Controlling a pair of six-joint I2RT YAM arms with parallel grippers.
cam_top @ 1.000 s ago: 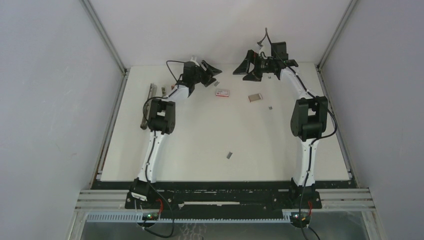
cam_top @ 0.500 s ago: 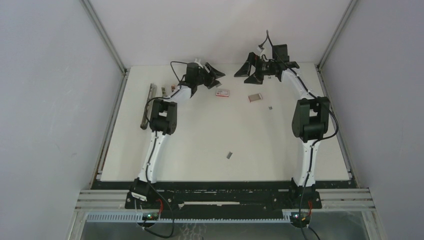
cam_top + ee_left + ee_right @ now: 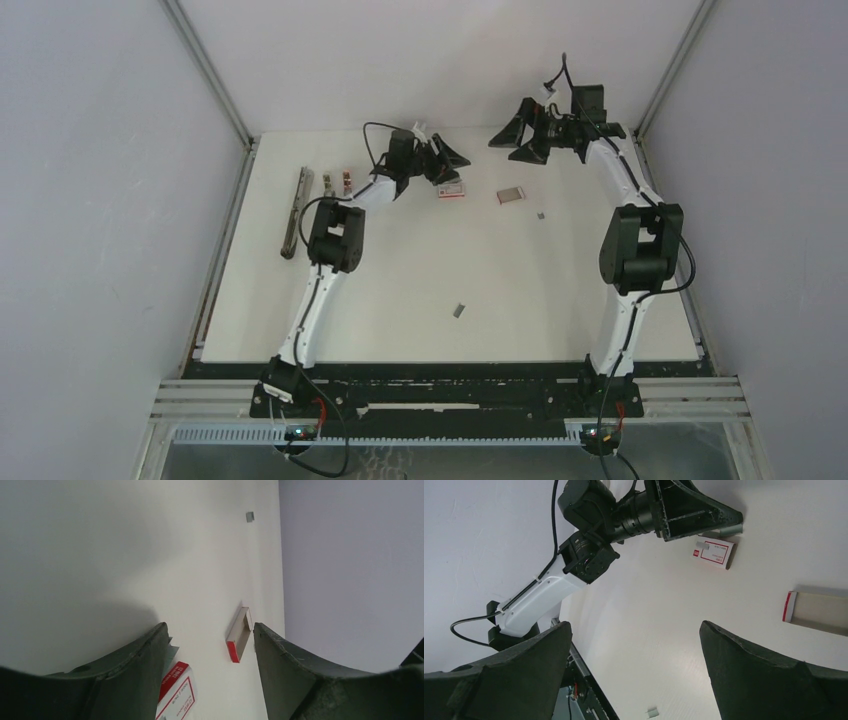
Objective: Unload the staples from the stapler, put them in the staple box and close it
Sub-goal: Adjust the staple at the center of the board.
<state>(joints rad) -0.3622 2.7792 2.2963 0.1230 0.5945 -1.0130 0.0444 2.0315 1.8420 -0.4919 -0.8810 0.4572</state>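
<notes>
Along the table's left edge: your stapler lies flat as a long dark bar, parallel to that edge, with its far end toward the far-left corner.
Beside the stapler: two small pieces sit just right of its far end, one grey and one reddish. They are too small for you to tell what they are.
Left gripper: you have it near the far edge, left of the middle, low over the table. Its jaws stand apart with nothing between them.
Red-and-white box: it lies flat right under the left gripper. In the left wrist view it shows from beneath one finger, and you cannot tell whether they touch.
Staples, middle: one small grey staple block lies alone toward the near edge, well apart from both grippers.
Tan tray: this flat piece with a red end lies just right of the red-and-white box and apart from it. In the left wrist view you see it past the gap between the fingers.
Staples, right: a tiny grey staple bit lies near the tan tray, on its right and a little nearer to you.
Right gripper: you hold it above the far edge, toward the far-right corner and pointing left. Its jaws are spread wide and hold nothing.
</notes>
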